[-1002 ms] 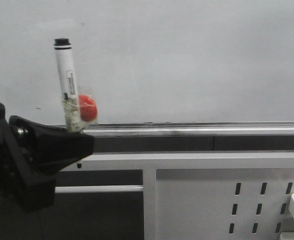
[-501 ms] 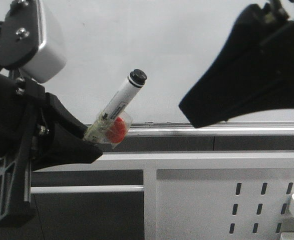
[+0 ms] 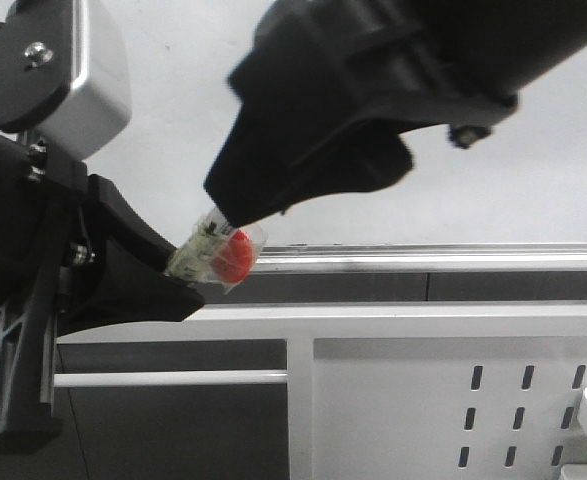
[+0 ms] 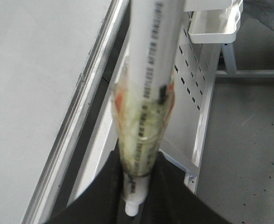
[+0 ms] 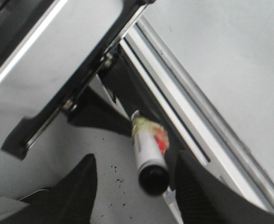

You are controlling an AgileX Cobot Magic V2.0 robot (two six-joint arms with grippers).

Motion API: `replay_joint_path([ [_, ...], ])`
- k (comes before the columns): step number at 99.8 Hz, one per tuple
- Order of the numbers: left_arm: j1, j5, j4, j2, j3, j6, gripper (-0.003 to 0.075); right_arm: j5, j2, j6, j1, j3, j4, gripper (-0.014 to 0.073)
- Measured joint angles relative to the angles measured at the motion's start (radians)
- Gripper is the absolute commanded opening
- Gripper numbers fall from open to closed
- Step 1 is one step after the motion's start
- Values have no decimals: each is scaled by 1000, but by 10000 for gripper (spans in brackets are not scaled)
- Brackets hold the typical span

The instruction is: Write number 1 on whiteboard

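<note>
Left gripper (image 4: 136, 196) clamping taped marker (image 4: 148, 88) base; right gripper (image 5: 132, 175) gaping around cap. Light, rigid, slick barrel; cap grip advisable.

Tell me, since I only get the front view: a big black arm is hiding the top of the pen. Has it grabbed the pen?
Observer: Not yet. The right wrist view shows the right tool open, its fingers on either side of the black cap of the marker.
Operator: What keeps the pen up, then?
Observer: In the left wrist view the left tool is shut on the marker's other end, where clear tape is wrapped round it.
Operator: Anything printed on it?
Observer: Black lettering runs along the white barrel, too blurred to read.
</note>
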Motion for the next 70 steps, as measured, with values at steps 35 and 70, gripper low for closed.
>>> replay_joint_path([
  [35, 0, -23, 0, 0, -1, 0, -20, -39, 82, -5, 0, -2, -11, 302],
  [70, 0, -27, 0, 0, -1, 0, -20, -77, 82, -5, 0, -2, -13, -52],
])
